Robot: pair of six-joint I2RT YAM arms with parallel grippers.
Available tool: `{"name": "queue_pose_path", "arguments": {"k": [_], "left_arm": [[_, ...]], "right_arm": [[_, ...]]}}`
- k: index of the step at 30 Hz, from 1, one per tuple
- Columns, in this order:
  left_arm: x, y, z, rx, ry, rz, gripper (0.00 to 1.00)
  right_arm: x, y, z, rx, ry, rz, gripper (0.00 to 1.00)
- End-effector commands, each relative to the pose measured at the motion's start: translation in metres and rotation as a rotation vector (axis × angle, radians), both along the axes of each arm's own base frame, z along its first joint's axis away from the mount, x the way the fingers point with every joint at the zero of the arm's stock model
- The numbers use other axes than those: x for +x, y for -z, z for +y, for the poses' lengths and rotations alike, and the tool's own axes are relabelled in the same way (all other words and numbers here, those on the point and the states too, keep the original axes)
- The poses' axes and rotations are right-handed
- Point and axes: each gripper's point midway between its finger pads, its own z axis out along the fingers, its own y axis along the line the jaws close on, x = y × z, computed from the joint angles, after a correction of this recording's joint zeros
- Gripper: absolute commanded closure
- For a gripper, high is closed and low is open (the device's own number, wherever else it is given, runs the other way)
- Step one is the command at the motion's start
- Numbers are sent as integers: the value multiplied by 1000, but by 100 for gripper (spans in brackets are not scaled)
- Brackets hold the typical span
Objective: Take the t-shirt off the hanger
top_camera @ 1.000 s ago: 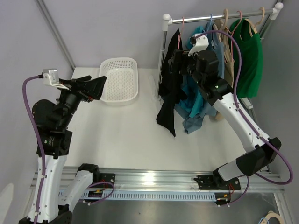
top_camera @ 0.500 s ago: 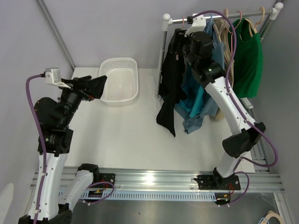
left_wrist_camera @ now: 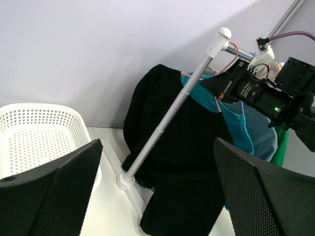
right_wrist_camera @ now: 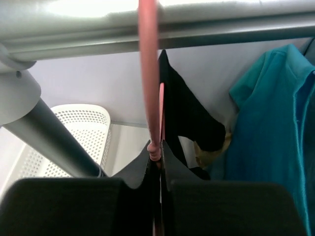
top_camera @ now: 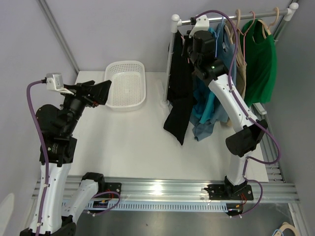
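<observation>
Far left of the rail, the left gripper hangs over the table with its fingers spread wide and nothing between them. The white basket sits between it and the rail. At the rail's left end hangs the black t-shirt on its pink hanger, hook over the tube. The right gripper is just under the rail there. Its jaws are drawn in close on either side of the hanger's neck with no cloth in the gap, so it appears to have the hanger clamped. Further right along the rail hang a teal shirt and a green top.

The likely trouble is the hook. If the arm pulls sideways before lifting it clear of the rail, the hook could catch and drag the whole stand. The teal shirt touches the black one and may be swept along. The smooth neck could also let the hanger slip in the grip.

The basket is rigid perforated plastic with rounded corners. The t-shirt is limp, matte knit that falls in long folds. The hanger is a thin, smooth, glossy rod. The rail is a smooth metal tube, slippery for a hook.
</observation>
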Motion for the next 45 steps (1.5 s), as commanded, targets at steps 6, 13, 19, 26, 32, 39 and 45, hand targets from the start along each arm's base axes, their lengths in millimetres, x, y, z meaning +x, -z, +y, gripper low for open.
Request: {"name": "queue_pose_path", "arguments": {"k": [6,13,19,26,32,39,45], "left_arm": [[4,4,-1,17,0,-2,1],[4,3,-4,16,17,-9,0],[9,-3,-10,20,53,11,1],[10,-1,-24,38,116,12,1],[-8,-5,-63,127,266,-51,1],[-31,2,-99,174,464,-78,0],[-62,15,-129,269,523,-122,1]], "right_arm": [[-11,-43,-15,8,36,-91,100],[-38,-96,-28,22,28,-190,100],[-73,-140,-52,25,54,-273,100],[-109,-127,-91,74,282,-211,100],[-163,-102,-86,191,170,-150,100],[-220,-69,-93,189,19,-67,100],[-236,-45,-83,189,-78,-35,100]]}}
